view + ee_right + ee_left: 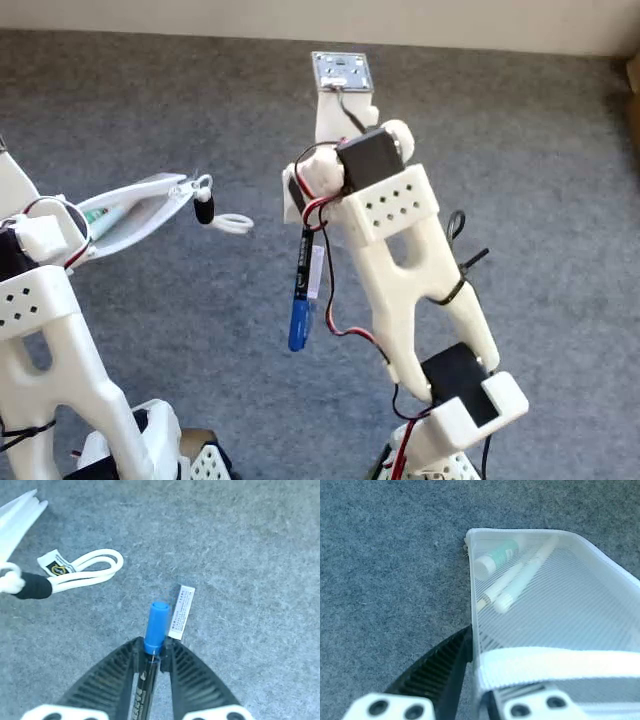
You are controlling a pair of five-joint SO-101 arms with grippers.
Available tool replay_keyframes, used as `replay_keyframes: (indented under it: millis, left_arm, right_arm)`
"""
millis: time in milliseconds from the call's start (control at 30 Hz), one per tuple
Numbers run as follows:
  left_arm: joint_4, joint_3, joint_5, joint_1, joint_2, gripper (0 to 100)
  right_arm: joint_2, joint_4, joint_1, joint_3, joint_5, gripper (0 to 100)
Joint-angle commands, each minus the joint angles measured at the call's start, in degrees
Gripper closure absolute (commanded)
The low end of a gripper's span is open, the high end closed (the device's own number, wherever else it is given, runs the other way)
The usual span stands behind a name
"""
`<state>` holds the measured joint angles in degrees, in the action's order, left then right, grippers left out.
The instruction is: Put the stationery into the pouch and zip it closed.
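The left tool [470, 655] was clamped on one edge of the pouch [135, 212] and held it up off the counter [560, 150] at the left of the high view. The pouch's far end pointed toward the middle of the frame. Gripping it by the edge looked meant to keep the soft mesh stretched and steady, so the other arm had a fixed target. The zip seemed undone, though how wide the mouth gaped could not be told.

A green-and-white tube [494, 560] and two white pens [520, 580] showed through the mesh, bunched against one closed side. They had probably settled there under their own weight, so part of the stationery was already in. A black toggle [203, 210] and a white cord loop [232, 223] hung from the pouch end nearest the centre, likely the pull for the zip.

The right tool [152, 647] was closed on a blue-capped pen [156, 625], gripping it just behind the cap, which stuck out past the fingertips. In the high view the pen sat at centre frame with its cap toward the bottom, to the right of the cord loop and apart from the pouch. A white tag [181, 611] lay just beside it; whether it was attached could not be told. With the cap leading, the pen looked ready to go in nose first, once it was turned toward the pouch.
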<state>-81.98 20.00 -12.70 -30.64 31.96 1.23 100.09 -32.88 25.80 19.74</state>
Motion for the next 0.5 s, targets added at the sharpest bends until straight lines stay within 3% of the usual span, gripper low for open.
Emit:
replay_keyframes:
  millis: [0, 467]
  left_arm:
    - [1.14, 0.13, 0.53, -0.4, -0.04, 99]
    - [1.14, 0.13, 0.53, -0.4, -0.04, 99]
  right_arm:
    - [-5.49, -1.27, -0.84, -1.63, -0.44, 99.4]
    - [-28.26, -29.58, -1.01, -34.33, -0.35, 99.4]
